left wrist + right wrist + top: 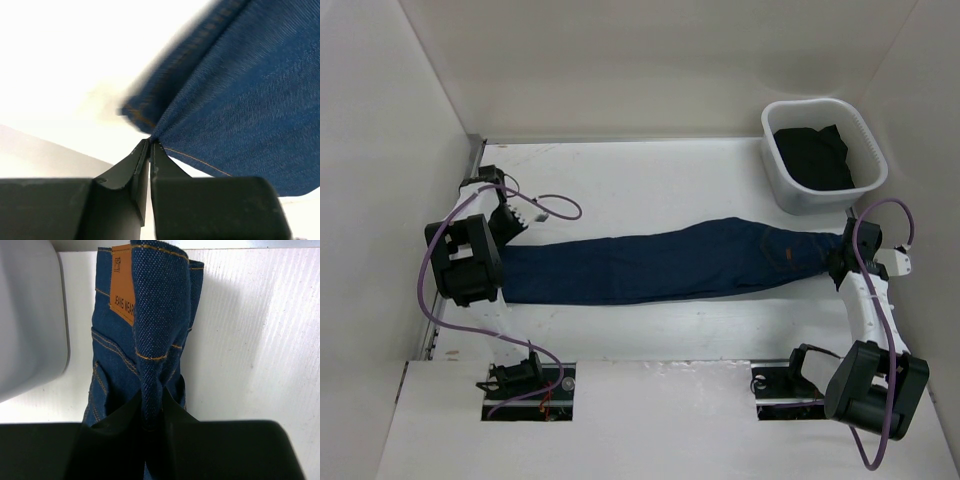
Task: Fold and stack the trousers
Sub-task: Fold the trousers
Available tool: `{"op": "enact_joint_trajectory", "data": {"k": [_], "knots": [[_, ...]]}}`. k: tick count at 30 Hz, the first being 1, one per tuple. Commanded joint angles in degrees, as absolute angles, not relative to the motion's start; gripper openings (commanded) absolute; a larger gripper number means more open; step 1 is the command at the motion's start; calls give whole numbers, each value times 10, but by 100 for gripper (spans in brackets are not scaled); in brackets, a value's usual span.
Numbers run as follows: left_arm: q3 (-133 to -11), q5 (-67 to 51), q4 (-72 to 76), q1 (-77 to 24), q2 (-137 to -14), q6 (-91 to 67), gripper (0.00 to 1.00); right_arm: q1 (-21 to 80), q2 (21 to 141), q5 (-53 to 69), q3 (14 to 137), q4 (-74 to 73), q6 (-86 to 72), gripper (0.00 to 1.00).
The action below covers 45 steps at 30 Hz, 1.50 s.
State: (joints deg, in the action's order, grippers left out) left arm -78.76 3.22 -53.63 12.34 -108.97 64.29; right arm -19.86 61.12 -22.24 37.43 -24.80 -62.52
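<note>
The long dark navy denim trousers [650,262] lie stretched across the white table [650,175]. The left hand [150,145] pinches the hem and the right hand [152,407] pinches the waistband. Folding looks about to start, likely by bringing one end over the other.

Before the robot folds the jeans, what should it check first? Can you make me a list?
1. The left gripper is shut on the jeans at the hem: ok.
2. The right gripper is shut on the waistband end: ok.
3. The jeans are stretched out long across the table: ok.
4. Both leg layers are caught in the left grip: cannot tell.
5. The white basket stands apart from the jeans, though close to the right gripper: ok.
</note>
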Motion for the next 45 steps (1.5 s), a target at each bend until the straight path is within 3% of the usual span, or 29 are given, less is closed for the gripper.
{"op": "enact_joint_trajectory", "data": {"k": [1, 9, 15, 19, 25, 27, 29, 32, 34, 38, 40, 45], "knots": [[-827, 52, -491, 129, -1051, 641, 0, -206, 597, -236, 369, -213, -618, 16], [-813, 75, -503, 126, -1059, 650, 0, -212, 589, -236, 361, -209, -599, 17], [-794, 90, -460, 127, -1080, 637, 12, -216, 580, -211, 365, -193, -550, 47], [-793, 91, -447, 130, -1073, 636, 16, -212, 587, -192, 397, -248, -490, 55], [-816, 112, -437, 164, -1099, 639, 15, -168, 570, -171, 381, -324, -554, 66], [-823, 114, -432, 174, -1105, 640, 15, -139, 566, -166, 366, -330, -596, 66], [-826, 114, -430, 177, -1104, 640, 16, -104, 569, -175, 358, -344, -648, 60], [-827, 111, -423, 177, -1090, 640, 20, -70, 584, -207, 352, -366, -709, 30], [-828, 114, -420, 175, -1073, 641, 20, -67, 594, -212, 346, -373, -724, 24], [-843, 100, -428, 170, -1031, 644, 24, -102, 585, -212, 334, -389, -736, 26], [-852, 96, -437, 161, -1017, 646, 26, -121, 567, -217, 330, -411, -751, 33], [-852, 79, -463, 114, -996, 645, 31, -162, 555, -237, 331, -425, -747, 41]]}}
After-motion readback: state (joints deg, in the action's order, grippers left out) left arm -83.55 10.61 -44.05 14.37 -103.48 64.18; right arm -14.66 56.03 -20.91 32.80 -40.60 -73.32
